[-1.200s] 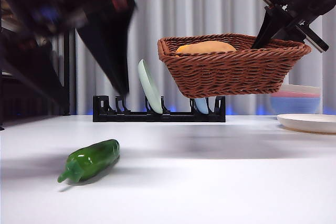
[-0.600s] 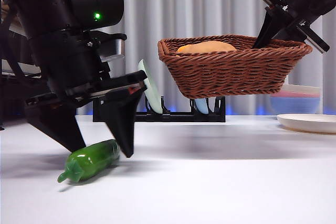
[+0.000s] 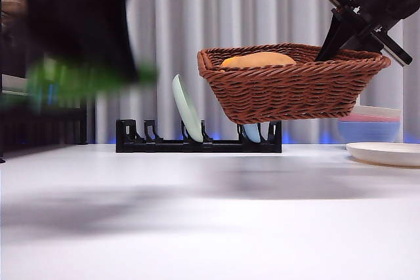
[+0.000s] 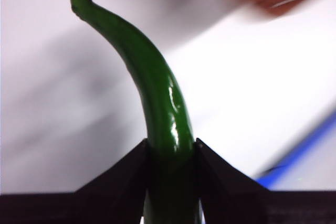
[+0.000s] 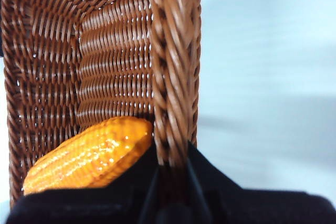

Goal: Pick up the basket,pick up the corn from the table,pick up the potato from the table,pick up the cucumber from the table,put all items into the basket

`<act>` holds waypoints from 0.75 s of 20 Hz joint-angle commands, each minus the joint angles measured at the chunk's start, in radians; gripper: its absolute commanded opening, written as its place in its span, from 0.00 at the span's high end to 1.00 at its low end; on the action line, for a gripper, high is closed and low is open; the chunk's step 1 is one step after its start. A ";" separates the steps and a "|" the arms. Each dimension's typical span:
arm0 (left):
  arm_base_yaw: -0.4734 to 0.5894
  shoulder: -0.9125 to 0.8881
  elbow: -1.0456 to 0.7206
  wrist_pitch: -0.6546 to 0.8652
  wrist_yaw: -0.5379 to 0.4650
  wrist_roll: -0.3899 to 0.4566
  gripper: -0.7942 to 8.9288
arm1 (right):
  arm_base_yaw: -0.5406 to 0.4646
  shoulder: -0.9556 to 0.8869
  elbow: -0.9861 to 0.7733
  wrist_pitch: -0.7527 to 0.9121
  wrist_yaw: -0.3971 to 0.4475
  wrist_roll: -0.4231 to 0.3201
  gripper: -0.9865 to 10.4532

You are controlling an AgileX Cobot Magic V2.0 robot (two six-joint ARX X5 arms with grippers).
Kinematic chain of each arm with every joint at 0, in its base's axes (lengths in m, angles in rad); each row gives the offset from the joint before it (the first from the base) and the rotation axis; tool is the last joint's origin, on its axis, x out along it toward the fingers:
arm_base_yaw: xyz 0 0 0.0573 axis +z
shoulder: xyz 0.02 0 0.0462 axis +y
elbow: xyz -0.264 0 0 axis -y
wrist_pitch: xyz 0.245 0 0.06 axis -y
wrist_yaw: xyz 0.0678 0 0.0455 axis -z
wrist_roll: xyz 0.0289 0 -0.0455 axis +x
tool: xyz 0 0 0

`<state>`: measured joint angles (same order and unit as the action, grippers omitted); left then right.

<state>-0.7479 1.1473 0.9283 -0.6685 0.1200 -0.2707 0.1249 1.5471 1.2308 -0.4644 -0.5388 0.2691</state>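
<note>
My right gripper (image 3: 342, 39) (image 5: 171, 167) is shut on the braided rim of the brown wicker basket (image 3: 292, 86) (image 5: 105, 66) and holds it in the air at the right. The orange-yellow corn (image 3: 256, 59) (image 5: 88, 157) lies inside it. High at the left, blurred by motion, my left gripper (image 4: 171, 153) is shut on the glossy green cucumber (image 4: 167, 114) (image 3: 79, 78), well above the white table (image 3: 216, 227). The cucumber's curved stem end sticks out past the jaws. The potato is in the basket, beside the corn.
A black dish rack (image 3: 197, 141) with a pale green plate (image 3: 187, 108) stands behind, under the basket's left side. At the right edge lie a white plate (image 3: 387, 153) and stacked pastel bowls (image 3: 377, 115).
My left gripper has shut on the cucumber and lifted it off the table to the upper left. The basket and right gripper have not moved.
</note>
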 commanded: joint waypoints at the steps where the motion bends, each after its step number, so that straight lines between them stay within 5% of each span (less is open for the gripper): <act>1: -0.023 -0.141 0.044 0.066 -0.027 -0.056 0.93 | 0.017 0.002 0.009 0.014 -0.010 0.003 0.92; 5: -0.007 -0.082 0.228 0.122 -0.175 0.041 0.93 | 0.081 0.002 0.009 0.000 -0.010 0.003 0.92; 13: 0.100 0.369 0.556 0.089 -0.168 0.267 0.92 | 0.209 0.002 0.009 -0.010 -0.009 0.003 0.92; 14: 0.102 0.406 0.576 0.082 -0.169 0.270 0.90 | 0.213 0.002 0.009 -0.013 -0.009 0.003 0.92; 15: 0.101 0.433 0.586 0.071 -0.167 0.270 0.74 | 0.217 0.002 0.009 -0.016 -0.008 0.003 0.92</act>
<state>-0.6472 1.5768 1.5120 -0.5938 -0.0494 -0.0242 0.3420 1.5471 1.2308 -0.4953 -0.5358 0.2691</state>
